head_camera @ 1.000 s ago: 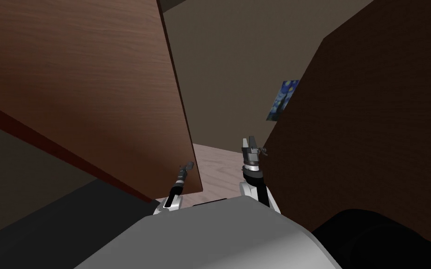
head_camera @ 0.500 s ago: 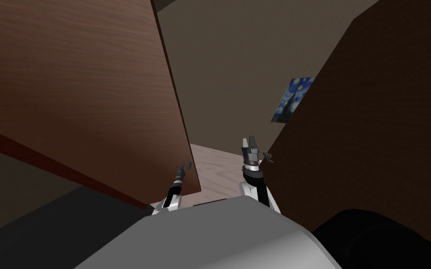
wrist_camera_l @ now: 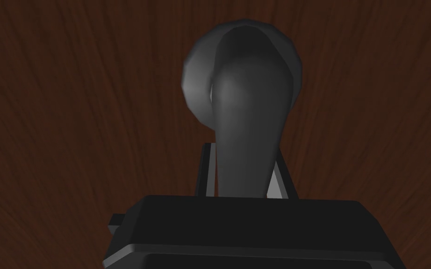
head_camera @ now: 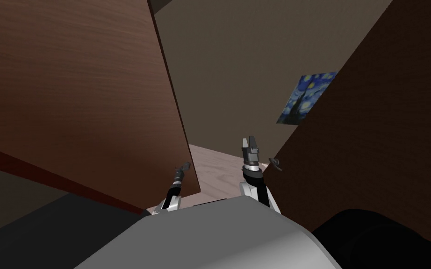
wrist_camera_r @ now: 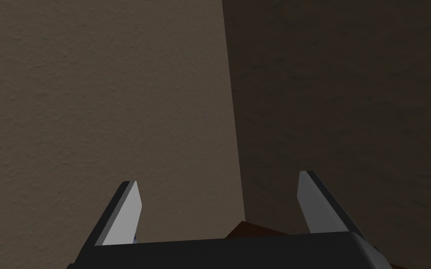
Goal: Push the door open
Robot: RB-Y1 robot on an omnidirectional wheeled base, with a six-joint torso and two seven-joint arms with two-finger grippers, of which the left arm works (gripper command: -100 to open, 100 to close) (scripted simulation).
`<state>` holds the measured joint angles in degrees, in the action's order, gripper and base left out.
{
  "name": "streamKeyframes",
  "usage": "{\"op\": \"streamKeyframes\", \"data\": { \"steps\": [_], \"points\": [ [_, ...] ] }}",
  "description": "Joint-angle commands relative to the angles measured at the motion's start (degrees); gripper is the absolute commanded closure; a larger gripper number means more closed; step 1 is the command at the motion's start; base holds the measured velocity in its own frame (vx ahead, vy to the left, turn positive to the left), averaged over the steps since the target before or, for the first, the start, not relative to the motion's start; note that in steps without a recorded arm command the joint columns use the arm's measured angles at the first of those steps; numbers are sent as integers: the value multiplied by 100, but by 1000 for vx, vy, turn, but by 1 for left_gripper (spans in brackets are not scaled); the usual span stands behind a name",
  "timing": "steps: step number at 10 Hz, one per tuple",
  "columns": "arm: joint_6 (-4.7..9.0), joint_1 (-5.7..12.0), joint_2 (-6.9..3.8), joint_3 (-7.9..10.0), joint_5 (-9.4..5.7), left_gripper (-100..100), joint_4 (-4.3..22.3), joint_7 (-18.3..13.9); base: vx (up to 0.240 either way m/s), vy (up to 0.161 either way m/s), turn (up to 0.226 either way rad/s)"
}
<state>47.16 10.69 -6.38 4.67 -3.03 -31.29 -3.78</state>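
A brown wood door [head_camera: 79, 93] fills the left of the head view. My left gripper [head_camera: 184, 167] is at its free edge. In the left wrist view its fingers [wrist_camera_l: 279, 178] press both sides of a dark grey lever handle [wrist_camera_l: 242, 93] mounted on the dark wood [wrist_camera_l: 69, 116]. A darker brown panel [head_camera: 378, 140] with a small lever handle [head_camera: 274, 163] stands on the right. My right gripper [head_camera: 250, 142] is raised just left of that handle, apart from it. Its fingers [wrist_camera_r: 126, 211] stand open with nothing between them, facing a beige wall.
Between the two brown panels a gap opens onto light wood floor [head_camera: 219, 170] and a beige far wall [head_camera: 238, 60] with a blue painting [head_camera: 305, 98]. A black area [head_camera: 378, 238] lies at the lower right.
The dark panel on the right has swung away to the right, uncovering more of the painting; its handle has drifted down and right from my right gripper. The left door's edge and my left gripper shifted slightly left.
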Motion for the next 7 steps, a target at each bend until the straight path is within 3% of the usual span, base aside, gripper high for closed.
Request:
{"op": "streamKeyframes", "data": {
  "steps": [1, 7],
  "points": [
    [18, 71, -33, 95, -6, 100, 33, 18, 144, -49, 61],
    [-2, 57, -11, 408, 45, 100, 4, 80, 196, -47, 93]
  ]
}}
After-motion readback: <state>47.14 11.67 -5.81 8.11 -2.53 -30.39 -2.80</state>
